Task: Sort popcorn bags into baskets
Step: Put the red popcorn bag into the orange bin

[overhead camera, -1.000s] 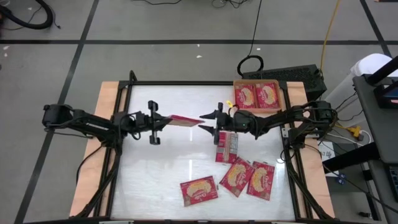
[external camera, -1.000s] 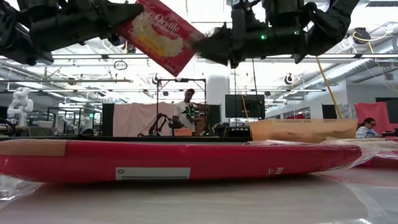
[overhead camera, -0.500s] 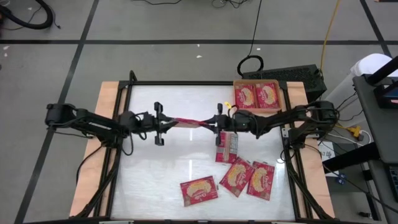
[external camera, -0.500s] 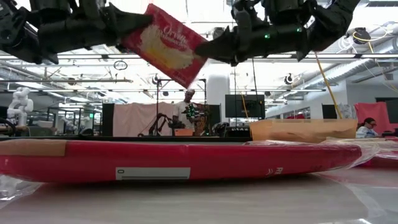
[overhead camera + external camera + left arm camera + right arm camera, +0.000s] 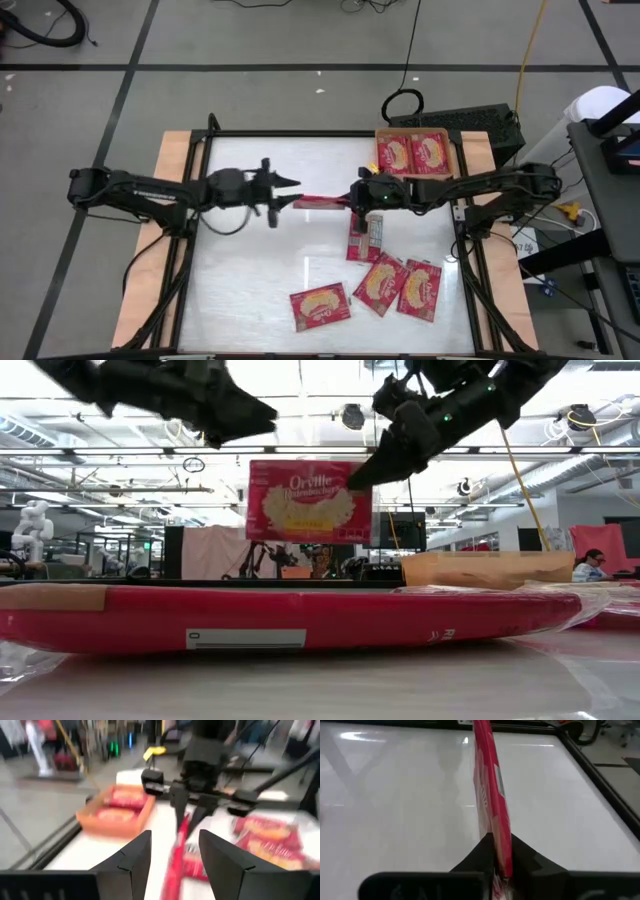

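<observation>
Two slim black jointed arms, each ending in a two-finger gripper: left gripper [image 5: 285, 191] with blunt, wedge-shaped matte fingers [image 5: 131, 857]; right gripper [image 5: 356, 196] equally dark, cables trailing behind

Glossy film-wrapped popcorn bag [image 5: 308, 500]; smooth white glossy table [image 5: 290, 260]; wooden edge [image 5: 178, 160].

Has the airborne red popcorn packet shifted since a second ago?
Yes. The red popcorn packet, now pinched by the right gripper, sits nearer the shallow orange tray; the left gripper has let go.
</observation>
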